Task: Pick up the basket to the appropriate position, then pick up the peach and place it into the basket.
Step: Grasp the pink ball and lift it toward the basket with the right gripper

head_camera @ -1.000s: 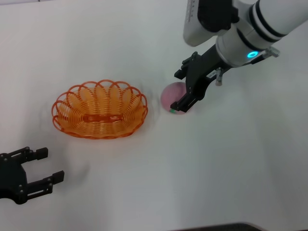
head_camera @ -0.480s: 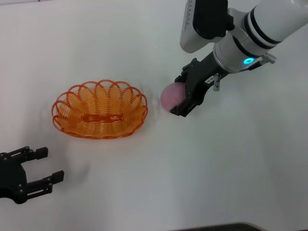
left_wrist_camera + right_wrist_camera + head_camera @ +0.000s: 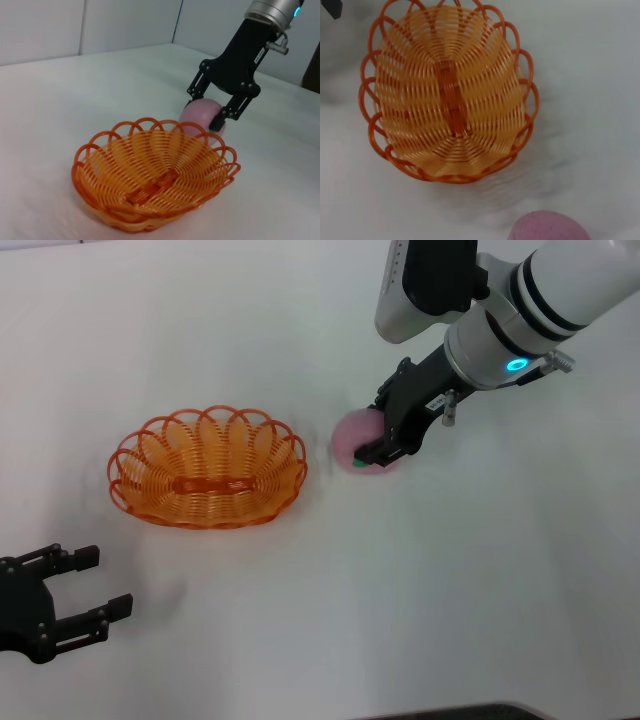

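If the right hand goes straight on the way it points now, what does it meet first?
The right hand already straddles the peach, pointing down toward the table; the peach comes first, then probably the table.

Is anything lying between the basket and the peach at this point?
No. In the head view, only bare white table separates the basket from the peach, which the right gripper straddles.

Orange basket (image 3: 208,472), apparently speckled-pink peach (image 3: 547,227)
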Robot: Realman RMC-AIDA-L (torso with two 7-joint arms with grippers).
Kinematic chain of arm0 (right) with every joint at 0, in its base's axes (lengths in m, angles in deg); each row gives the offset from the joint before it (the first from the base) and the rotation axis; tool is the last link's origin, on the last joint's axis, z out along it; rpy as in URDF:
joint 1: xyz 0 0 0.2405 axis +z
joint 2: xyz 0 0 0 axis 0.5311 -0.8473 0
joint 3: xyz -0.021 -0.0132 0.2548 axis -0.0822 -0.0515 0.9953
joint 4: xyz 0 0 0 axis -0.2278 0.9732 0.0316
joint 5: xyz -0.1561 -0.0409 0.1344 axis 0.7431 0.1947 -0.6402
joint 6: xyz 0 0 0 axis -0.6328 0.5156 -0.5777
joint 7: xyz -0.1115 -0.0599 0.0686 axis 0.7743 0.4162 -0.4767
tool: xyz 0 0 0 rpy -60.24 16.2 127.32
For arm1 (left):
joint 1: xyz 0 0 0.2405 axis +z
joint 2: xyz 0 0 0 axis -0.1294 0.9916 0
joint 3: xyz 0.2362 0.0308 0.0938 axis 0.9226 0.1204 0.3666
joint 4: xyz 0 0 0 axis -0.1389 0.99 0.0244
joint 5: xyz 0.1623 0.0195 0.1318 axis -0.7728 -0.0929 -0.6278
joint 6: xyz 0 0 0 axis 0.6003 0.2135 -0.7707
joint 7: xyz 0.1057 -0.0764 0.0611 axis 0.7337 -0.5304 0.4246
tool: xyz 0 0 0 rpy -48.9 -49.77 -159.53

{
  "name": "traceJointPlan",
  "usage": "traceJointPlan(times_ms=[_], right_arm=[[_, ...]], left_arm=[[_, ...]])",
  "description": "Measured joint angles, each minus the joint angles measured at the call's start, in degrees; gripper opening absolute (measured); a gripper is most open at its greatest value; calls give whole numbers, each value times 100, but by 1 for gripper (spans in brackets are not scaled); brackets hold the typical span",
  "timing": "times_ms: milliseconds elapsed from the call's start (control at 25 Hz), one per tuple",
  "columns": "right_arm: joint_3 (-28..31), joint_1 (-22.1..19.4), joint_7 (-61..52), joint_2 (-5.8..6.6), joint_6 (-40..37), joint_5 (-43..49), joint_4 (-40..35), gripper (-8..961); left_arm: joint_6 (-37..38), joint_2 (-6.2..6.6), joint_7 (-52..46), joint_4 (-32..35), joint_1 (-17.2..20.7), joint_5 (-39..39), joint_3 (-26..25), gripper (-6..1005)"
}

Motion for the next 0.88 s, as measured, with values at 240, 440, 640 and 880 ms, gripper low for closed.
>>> traceJointPlan(times_ms=[240, 440, 640, 880], right_arm=[[-2, 2, -3, 0, 11, 0, 0, 475], [-2, -7, -4, 0, 16, 0, 0, 372], [-2, -6, -4, 0, 16, -16, 0, 338], [-2, -5, -4, 0, 15, -18, 0, 337]], left_arm=[[-1, 0, 0, 0, 0, 0, 0, 753], [-1, 0, 0, 36, 2, 0, 0, 753], [-1, 0, 0, 43, 7, 0, 0, 753], [-1, 0, -4, 44, 16, 0, 0, 753]])
